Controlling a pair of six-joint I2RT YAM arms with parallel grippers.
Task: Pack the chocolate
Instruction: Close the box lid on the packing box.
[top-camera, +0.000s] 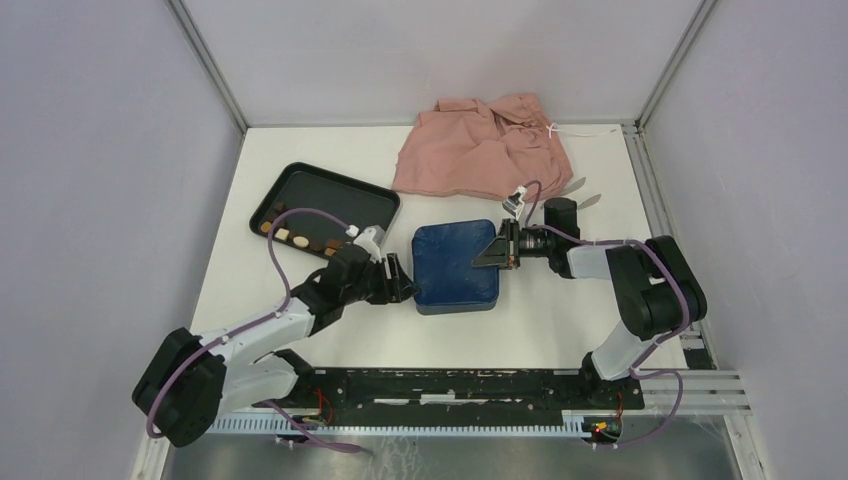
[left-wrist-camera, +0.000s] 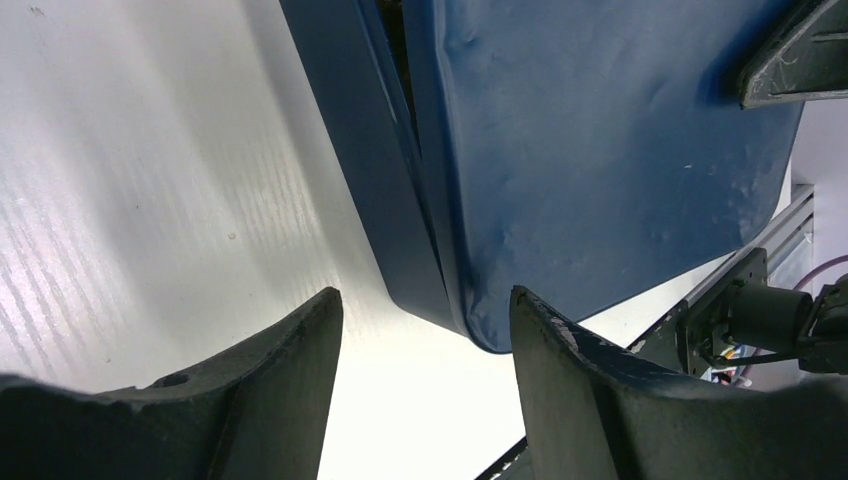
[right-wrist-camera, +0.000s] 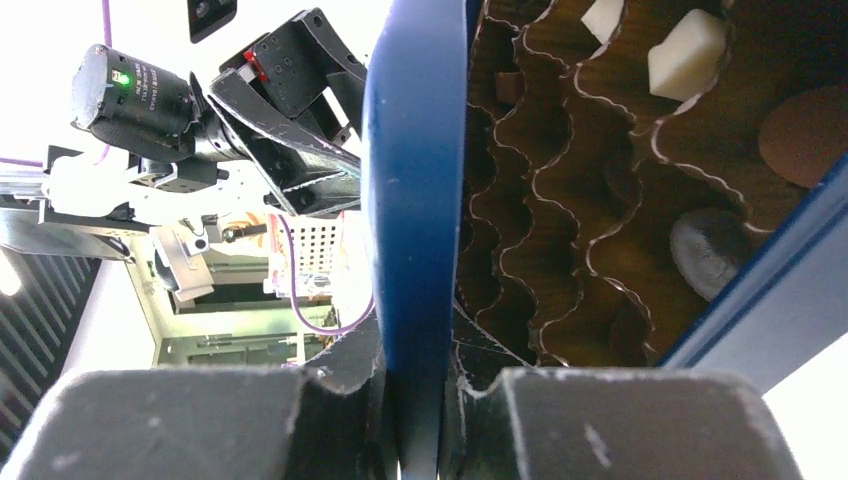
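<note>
A dark blue box (top-camera: 455, 262) lies mid-table with its lid (right-wrist-camera: 415, 200) on top. My right gripper (top-camera: 497, 250) is shut on the lid's right edge (right-wrist-camera: 440, 410), which is lifted slightly off the base. Through that gap the gridded insert shows with chocolate in it: a white piece (right-wrist-camera: 685, 55), a brown round piece (right-wrist-camera: 800, 135) and a dark round piece (right-wrist-camera: 710, 250). My left gripper (top-camera: 402, 282) is open and empty at the box's left near corner (left-wrist-camera: 425, 310); the corner (left-wrist-camera: 480, 325) lies between its fingers. More chocolate (top-camera: 300, 238) lies in the black tray (top-camera: 340, 195).
A pink cloth (top-camera: 485, 145) lies crumpled at the back, just behind the right arm. The black tray sits to the back left of the box. Grey walls close in the white table on three sides.
</note>
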